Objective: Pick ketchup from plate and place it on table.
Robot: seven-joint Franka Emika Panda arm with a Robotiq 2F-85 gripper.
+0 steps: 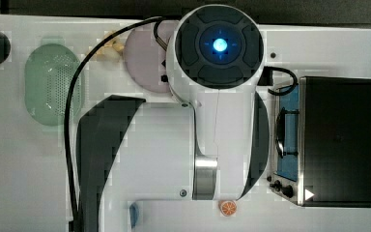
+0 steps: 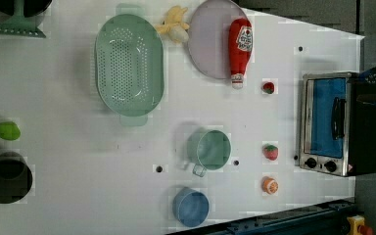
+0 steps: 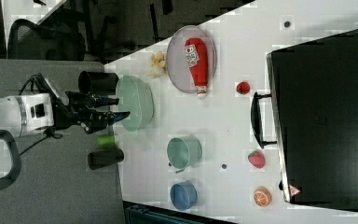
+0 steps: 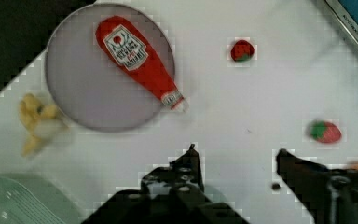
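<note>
Nothing of the job is done yet, as far as I can judge: the ketchup bottle (image 2: 239, 49) lies on its side on the plate (image 2: 205, 44), and I have no hold on it. All of it is left: the reach, the grasp, the lift and the setting down on the table (image 2: 78, 171).

Going left to right in the left view, the green colander (image 2: 129, 66) sits in the upper left-centre of the frame, a small yellow toy (image 2: 175, 27) is just beside the plate's edge, then comes the plate at the upper centre. The bottle lies along the plate's right side, its white cap (image 2: 237, 84) past the rim and over the bare table. A little strawberry (image 2: 268, 87) lies just right of the cap, and the toaster oven (image 2: 335, 122) stands at the right of the frame.

In the right view my claw (image 3: 116, 108) is at the left-centre of the frame, held off the table's edge near the colander. The bottle is up in the upper centre of that frame, well apart from me.

In the wrist view, the plate takes the upper left and the bottle runs slantwise across it, cap toward the frame's centre. My two fingers (image 4: 191, 163) rise from the bottom edge, spread apart with nothing between them but bare table. The bottle sits above and left of that gap, clear of both fingers, touching neither.
</note>
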